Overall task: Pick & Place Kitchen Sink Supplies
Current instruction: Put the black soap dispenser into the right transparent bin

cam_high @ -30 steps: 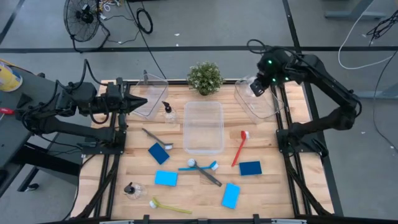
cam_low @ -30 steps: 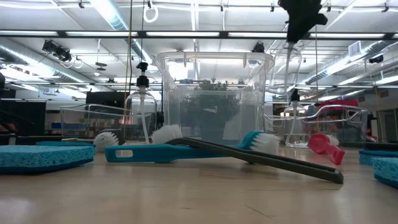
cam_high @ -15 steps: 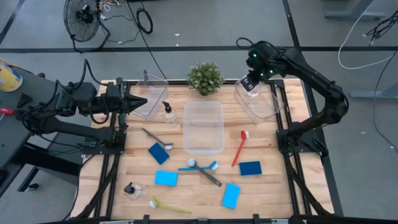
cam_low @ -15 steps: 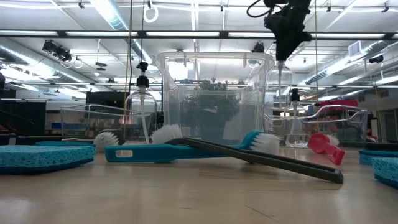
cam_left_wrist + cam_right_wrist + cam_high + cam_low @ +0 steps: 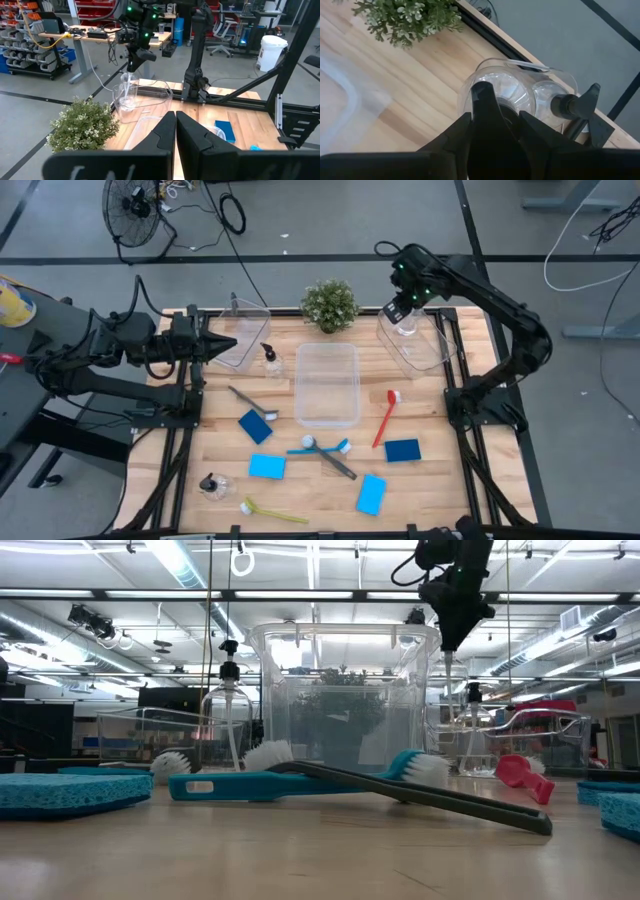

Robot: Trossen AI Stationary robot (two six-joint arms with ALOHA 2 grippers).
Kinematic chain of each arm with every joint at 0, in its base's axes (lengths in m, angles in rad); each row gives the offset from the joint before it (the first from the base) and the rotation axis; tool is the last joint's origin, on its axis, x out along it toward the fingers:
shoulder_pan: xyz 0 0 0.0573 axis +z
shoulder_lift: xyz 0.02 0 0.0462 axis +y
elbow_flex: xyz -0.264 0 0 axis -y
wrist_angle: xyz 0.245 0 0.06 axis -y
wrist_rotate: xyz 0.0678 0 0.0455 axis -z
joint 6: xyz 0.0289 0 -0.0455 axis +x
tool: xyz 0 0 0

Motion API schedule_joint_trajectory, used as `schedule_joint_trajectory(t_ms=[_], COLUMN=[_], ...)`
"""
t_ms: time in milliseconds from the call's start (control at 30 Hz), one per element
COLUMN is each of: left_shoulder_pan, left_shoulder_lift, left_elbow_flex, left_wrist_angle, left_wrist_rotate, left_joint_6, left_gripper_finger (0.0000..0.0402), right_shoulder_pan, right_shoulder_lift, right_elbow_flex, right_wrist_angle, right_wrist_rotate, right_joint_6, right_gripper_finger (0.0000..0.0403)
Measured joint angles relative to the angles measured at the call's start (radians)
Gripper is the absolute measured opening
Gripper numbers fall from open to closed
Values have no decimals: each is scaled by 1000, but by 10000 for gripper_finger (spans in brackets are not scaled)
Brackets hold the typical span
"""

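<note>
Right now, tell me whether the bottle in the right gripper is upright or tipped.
Upright. The bottle hangs straight down from the right gripper, pump end up in its grip, above the right-hand clear bin.

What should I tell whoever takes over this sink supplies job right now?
Left gripper: shut, holding nothing, parked by the left bin.
Right gripper: shut on a bottle, hanging over the right bin.
Done: one other bottle is in that bin.
Left: place the held bottle; on the table lie two bottles, four sponges and five brushes.
</note>
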Motion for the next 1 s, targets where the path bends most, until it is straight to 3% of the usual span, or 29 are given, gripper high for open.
schedule_joint_trajectory(t_ms=[1000], left_shoulder_pan=[0], left_shoulder_lift=[0], left_elbow_flex=[0], left_wrist_angle=[0], left_wrist_rotate=[0], left_joint_6=[0], left_gripper_finger=[16], right_shoulder_pan=[-52], right_shoulder_lift=[40], right_elbow_flex=[0], right_wrist_angle=[17], right_wrist_rotate=[-21], right_joint_6=[-34], right_gripper_finger=[132])
